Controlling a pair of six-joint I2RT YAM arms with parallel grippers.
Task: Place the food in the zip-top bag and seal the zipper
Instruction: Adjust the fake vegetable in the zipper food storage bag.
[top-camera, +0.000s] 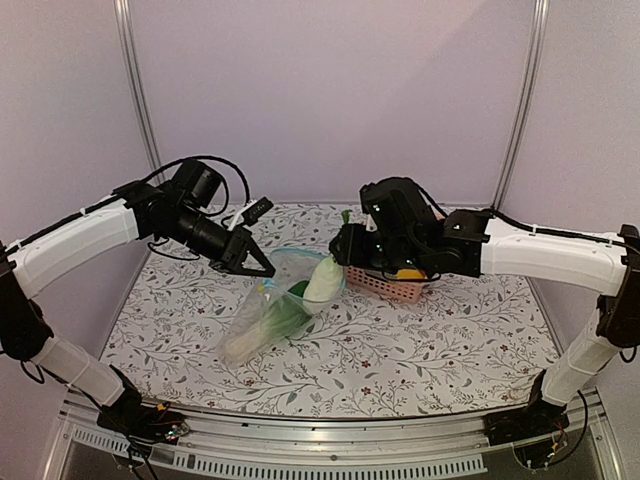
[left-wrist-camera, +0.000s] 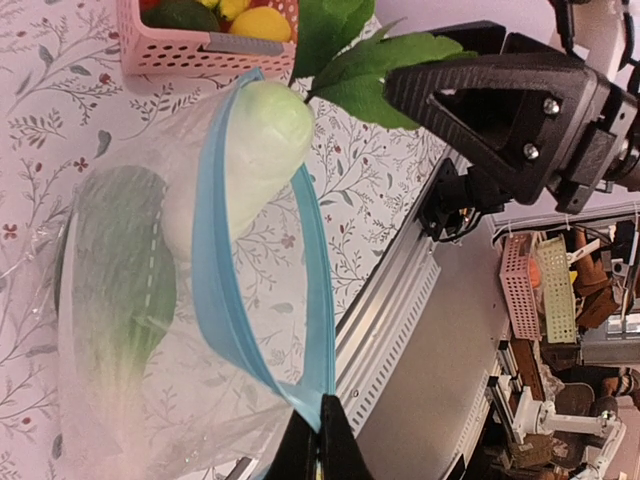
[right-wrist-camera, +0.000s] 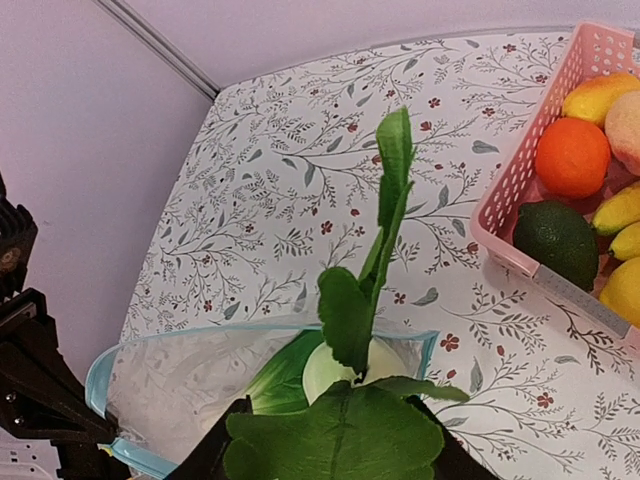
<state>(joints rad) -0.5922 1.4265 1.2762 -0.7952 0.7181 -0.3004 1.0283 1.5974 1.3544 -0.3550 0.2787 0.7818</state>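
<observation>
My left gripper (top-camera: 262, 268) (left-wrist-camera: 322, 440) is shut on one end of the light-blue zipper (left-wrist-camera: 215, 270) and holds the clear zip-top bag (top-camera: 262, 312) (right-wrist-camera: 165, 385) up with its mouth gaping. A bok choy (top-camera: 272, 322) (left-wrist-camera: 120, 270) lies inside the bag. My right gripper (top-camera: 345, 252) (right-wrist-camera: 330, 445) is half open around the green leaves of a second pale white-green vegetable (top-camera: 323, 282) (left-wrist-camera: 265, 130) (right-wrist-camera: 375, 362). It is root-down, with its lower end inside the bag's mouth. The leaves hide most of the right fingers.
A pink slatted basket (top-camera: 395, 288) (right-wrist-camera: 515, 185) (left-wrist-camera: 170, 55) stands just right of the bag. It holds an orange (right-wrist-camera: 572, 155), a dark green avocado (right-wrist-camera: 555, 238), a peach-coloured fruit (right-wrist-camera: 628, 130) and yellow fruit. Flower-patterned cloth (top-camera: 400, 350) covers the table.
</observation>
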